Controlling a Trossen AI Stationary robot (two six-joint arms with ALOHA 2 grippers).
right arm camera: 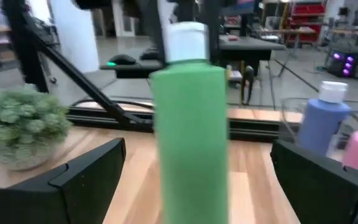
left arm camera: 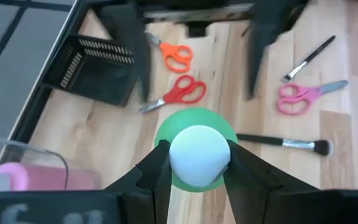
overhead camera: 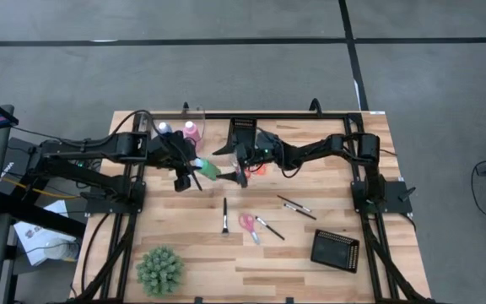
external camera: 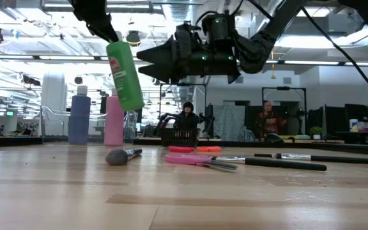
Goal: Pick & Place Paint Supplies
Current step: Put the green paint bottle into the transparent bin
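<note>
A green bottle with a white cap hangs above the table's middle, with my left gripper shut on its top. My right gripper points level at the bottle from the table's right and is open. In the right wrist view its fingers stand wide on either side of the green bottle, apart from it. A blue bottle and a pink bottle stand upright at the far left. Pink scissors and dark-handled brushes lie flat on the table. My left gripper pinches the bottle's white cap between its two fingers. The fingers slant down from the table's left. The bottle hangs below them, lifted clear of the table and tilted, its bottom toward the right arm.
Orange and red scissors lie under my right arm. One black mesh tray sits at the far middle, another at the near right. A spiky green plant stands at the near left.
</note>
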